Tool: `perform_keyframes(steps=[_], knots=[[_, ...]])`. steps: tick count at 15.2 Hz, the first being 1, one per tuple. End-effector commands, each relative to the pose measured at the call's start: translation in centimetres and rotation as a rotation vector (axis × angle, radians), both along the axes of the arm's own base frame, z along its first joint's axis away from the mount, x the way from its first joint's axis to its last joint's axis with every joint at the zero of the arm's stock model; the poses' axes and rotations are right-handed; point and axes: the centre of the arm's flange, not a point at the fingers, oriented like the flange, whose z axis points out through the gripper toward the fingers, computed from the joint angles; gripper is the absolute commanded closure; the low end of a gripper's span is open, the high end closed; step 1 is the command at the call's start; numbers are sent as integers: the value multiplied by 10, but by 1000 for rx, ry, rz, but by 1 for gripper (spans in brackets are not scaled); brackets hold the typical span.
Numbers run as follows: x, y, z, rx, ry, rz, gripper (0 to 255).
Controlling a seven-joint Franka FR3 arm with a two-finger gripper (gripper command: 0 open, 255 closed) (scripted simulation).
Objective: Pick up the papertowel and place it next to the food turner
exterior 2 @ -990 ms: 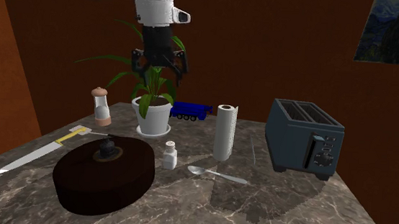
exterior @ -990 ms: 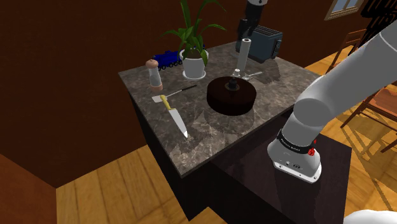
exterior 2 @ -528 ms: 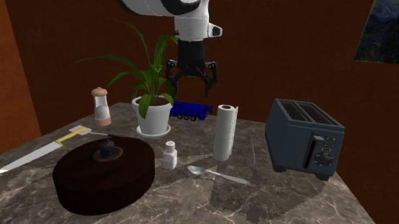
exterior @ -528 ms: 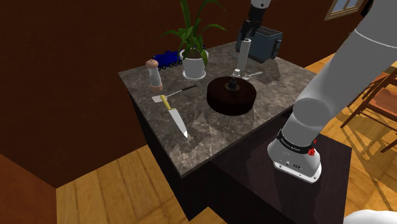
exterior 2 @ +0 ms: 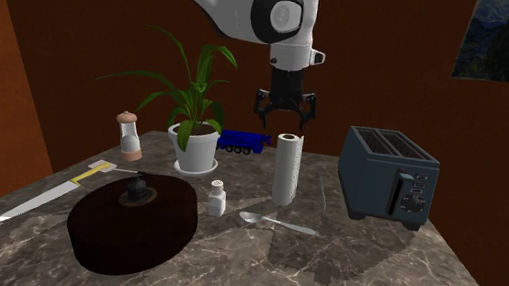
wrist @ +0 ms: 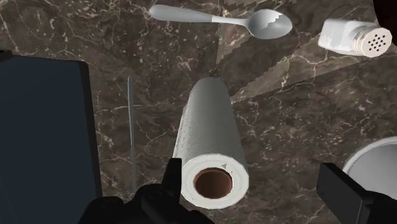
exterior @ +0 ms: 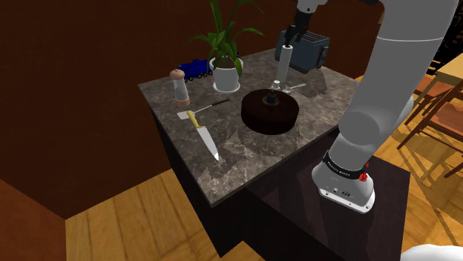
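"Shoulder view first: where had the arm (exterior: 386, 89) gone in that last second?"
"It had swung along the counter (exterior: 245, 159), away from the potted plant (exterior: 225, 73) and toward the toaster (exterior: 315, 50). It ended over the paper towel roll (exterior 2: 286, 167)."
"Had the roll moved?"
"No. It stood upright between plant and toaster, as before."
"And the claw (exterior 2: 284, 112)?"
"Open, fingers spread, hanging just above the roll's top and touching nothing. The wrist view put the cardboard core nearer one finger."
"The food turner (exterior: 184, 115)?"
"Well apart, across the counter beside the knife (exterior: 206, 139)."
"Meaning?"
"The travel looked finished, I judged. A small centring and a descent remained before any grip."
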Motion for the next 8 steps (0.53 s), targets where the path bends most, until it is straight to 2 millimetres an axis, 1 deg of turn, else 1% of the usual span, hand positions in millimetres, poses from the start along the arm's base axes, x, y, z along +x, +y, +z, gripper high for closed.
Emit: perform_keyframes(steps=[1,8], knots=[[3,-22,-8,5,-7,-13,0],[10,-24,-44,5,-7,-13,0]])
